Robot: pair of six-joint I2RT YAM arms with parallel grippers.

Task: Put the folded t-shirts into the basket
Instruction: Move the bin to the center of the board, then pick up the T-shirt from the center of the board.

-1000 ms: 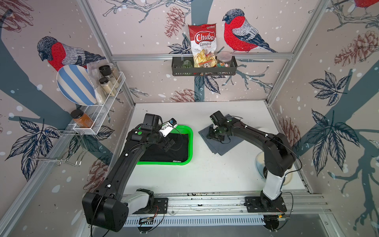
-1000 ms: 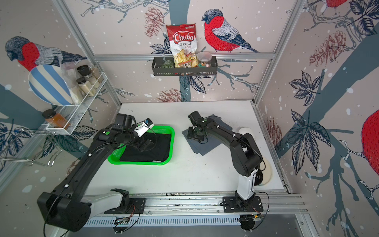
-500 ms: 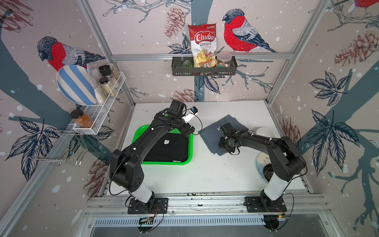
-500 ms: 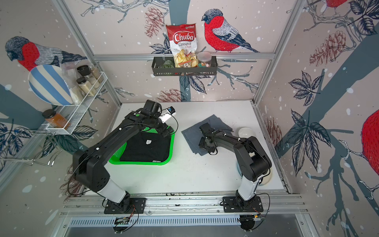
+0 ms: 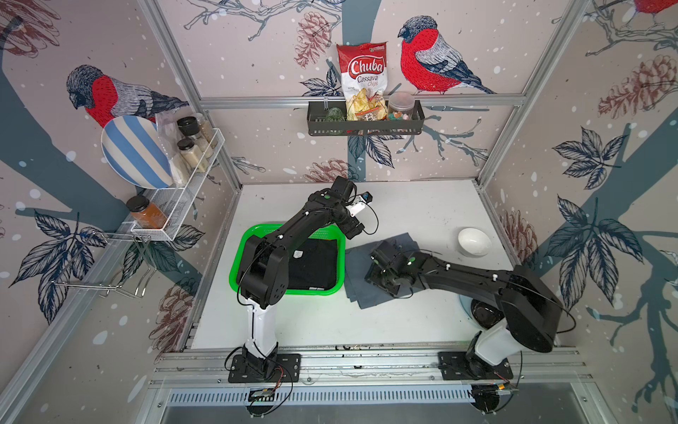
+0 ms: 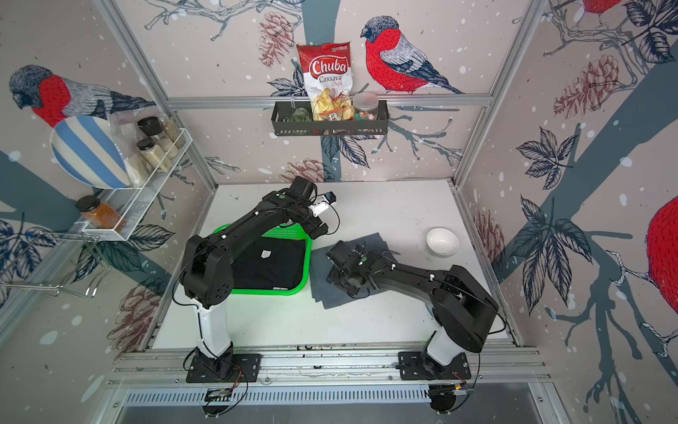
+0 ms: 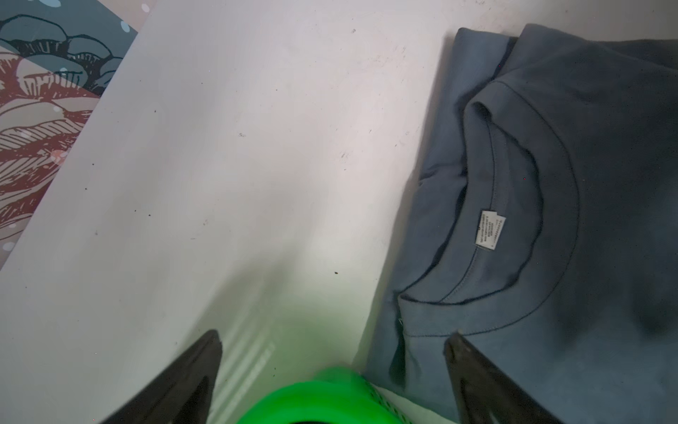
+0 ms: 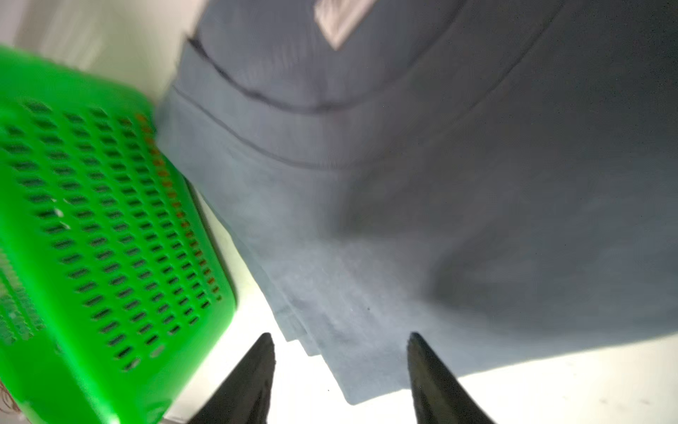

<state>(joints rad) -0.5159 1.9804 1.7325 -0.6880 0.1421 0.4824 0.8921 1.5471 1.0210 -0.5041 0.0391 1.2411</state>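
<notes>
Left arm (image 5: 293, 227): raised from its base and bent forward at the elbow. Left gripper (image 7: 334, 339): pointed downward, jaws spread wide, nothing held. Right arm (image 5: 466, 273): stretched low and across toward the left arm. Right gripper (image 8: 341, 337): angled downward, jaws parted, nothing gripped.

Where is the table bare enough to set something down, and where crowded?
Bare: the table behind the basket and grey t-shirt, and its front strip along the rail. Crowded: the middle, basket beside t-shirt, white bowl to the right.

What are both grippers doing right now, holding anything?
Left gripper: open, holding nothing.
Right gripper: open over the grey t-shirt, not gripping it.
</notes>
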